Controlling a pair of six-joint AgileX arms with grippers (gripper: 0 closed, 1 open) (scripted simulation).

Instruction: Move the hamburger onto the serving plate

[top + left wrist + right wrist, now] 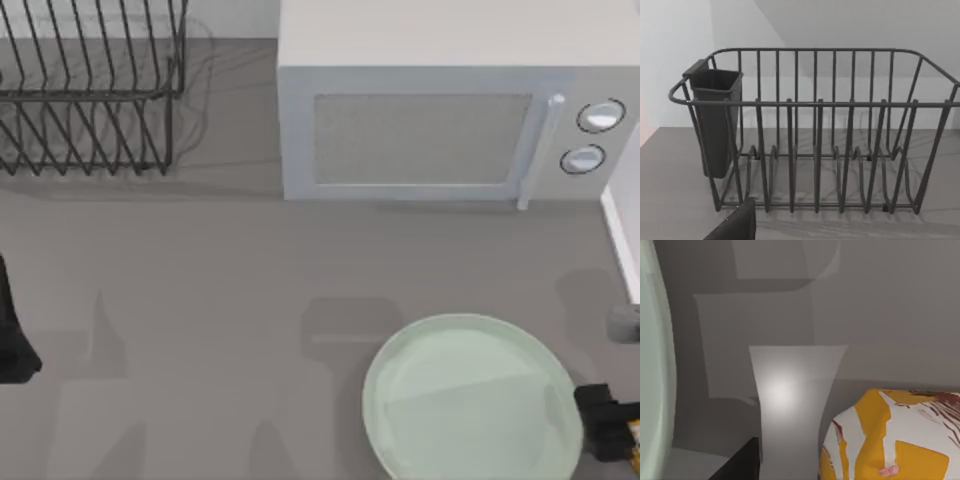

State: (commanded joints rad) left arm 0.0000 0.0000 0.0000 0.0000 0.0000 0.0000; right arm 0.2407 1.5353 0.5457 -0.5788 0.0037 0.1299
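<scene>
At four to five o'clock on the table, hard against the top view's right edge, your right gripper [612, 432] sits just beside the rim of the serving plate [470, 400], and a sliver of orange-yellow at that edge marks the hamburger [634, 433] next to it. From the right wrist view, the hamburger [900, 435] shows close up as an orange-yellow lump with white patches, resting on the grey table [200, 300], with the pale green plate rim [652, 365] well off to the other side. You look to be at the grasping stage, with the hamburger not yet on the plate. To do it well, centre the lump between the fingers before closing, squeeze only enough to hold it, lift clear of the shallow rim, then carry it toward nine o'clock and set it down near the plate's middle. The right gripper's fingers are not closed on the lump; the one finger in view is clear of it. Your left arm [12, 340] is parked at nine o'clock on the left edge, its wrist camera facing the wire dish rack [815, 130]. At twelve o'clock stands the microwave [440, 110], door closed.
</scene>
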